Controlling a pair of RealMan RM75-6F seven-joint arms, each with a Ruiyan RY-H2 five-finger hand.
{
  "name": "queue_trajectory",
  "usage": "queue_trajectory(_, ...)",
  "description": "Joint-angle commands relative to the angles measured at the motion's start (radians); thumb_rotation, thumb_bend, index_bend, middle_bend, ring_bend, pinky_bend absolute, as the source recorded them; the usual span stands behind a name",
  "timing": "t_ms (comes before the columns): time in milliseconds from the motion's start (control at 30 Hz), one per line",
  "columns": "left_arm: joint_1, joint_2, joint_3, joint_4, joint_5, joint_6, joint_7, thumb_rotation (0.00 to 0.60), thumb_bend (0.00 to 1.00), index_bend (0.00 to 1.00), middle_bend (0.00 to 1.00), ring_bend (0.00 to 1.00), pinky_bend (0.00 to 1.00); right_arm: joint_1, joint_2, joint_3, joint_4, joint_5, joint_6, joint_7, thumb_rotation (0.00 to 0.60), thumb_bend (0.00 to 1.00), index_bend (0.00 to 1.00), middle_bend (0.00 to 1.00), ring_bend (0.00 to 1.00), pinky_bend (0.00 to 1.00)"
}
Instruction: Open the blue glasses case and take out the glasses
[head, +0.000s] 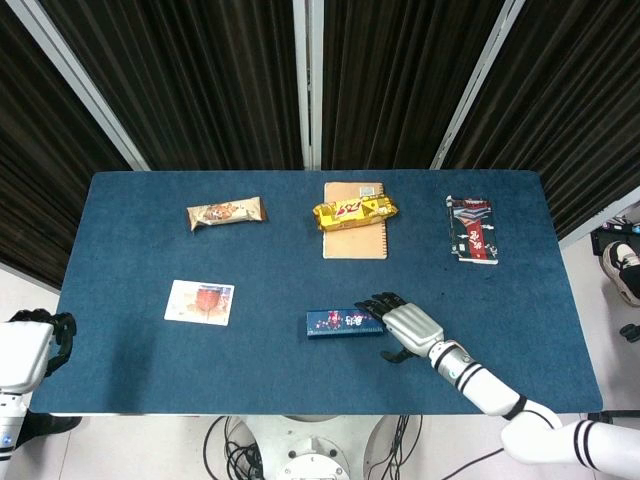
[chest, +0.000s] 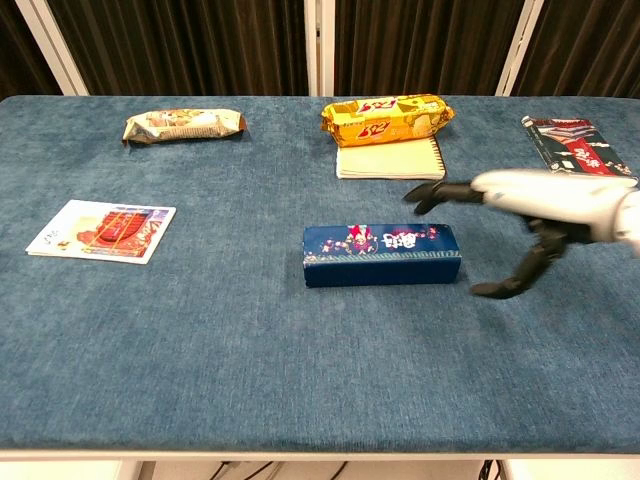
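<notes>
Fingers spread and empty, the right hand hovers by the right end of the blue glasses case, which lies closed near the front middle of the table. Its thumb hangs low beside the case without touching it. The left hand sits off the table's left front corner, fingers curled in, holding nothing.

- The counter wears a matt, napped blue cloth.
- The blue printed glasses case looks smooth and faintly satin.
- The yellow snack wrapper is glossy, crinkled film.
- The right robot hand has a smooth silver shell and black fingers.
</notes>
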Motion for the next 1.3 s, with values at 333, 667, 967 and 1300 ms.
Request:
queue_trajectory(333, -0.001, 0.001, 0.000, -0.004, -0.001, -0.002, 0.001, 0.600, 0.58, 0.67, 0.63, 0.45, 0.45, -0.013, 0.036, -0.087, -0.088, -0.074, 0.045, -0.005, 0.600, 0.21, 0.00, 0.29, 0.00, 0.00)
queue_trajectory(667, 0.000, 0.002, -0.001, -0.007, -0.004, -0.002, 0.004, 0.600, 0.58, 0.67, 0.63, 0.45, 0.45, -0.001, 0.028, -0.065, -0.170, -0.194, 0.162, -0.040, 0.600, 0.26, 0.00, 0.27, 0.00, 0.00)
queue_trajectory(967, -0.001, 0.001, -0.002, -0.007, -0.009, -0.004, 0.006, 0.600, 0.58, 0.67, 0.63, 0.45, 0.45, 0.180, -0.120, 0.046, -0.016, 0.007, -0.072, -0.050, 0.600, 0.54, 0.00, 0.25, 0.00, 0.00)
queue_trajectory(1300, -0.001, 0.002, -0.003, -0.009, -0.012, -0.006, 0.006, 0.600, 0.58, 0.67, 0.63, 0.45, 0.45, 0.257, -0.117, 0.049, 0.074, 0.164, -0.131, -0.124, 0.600, 0.78, 0.00, 0.31, 0.00, 0.00)
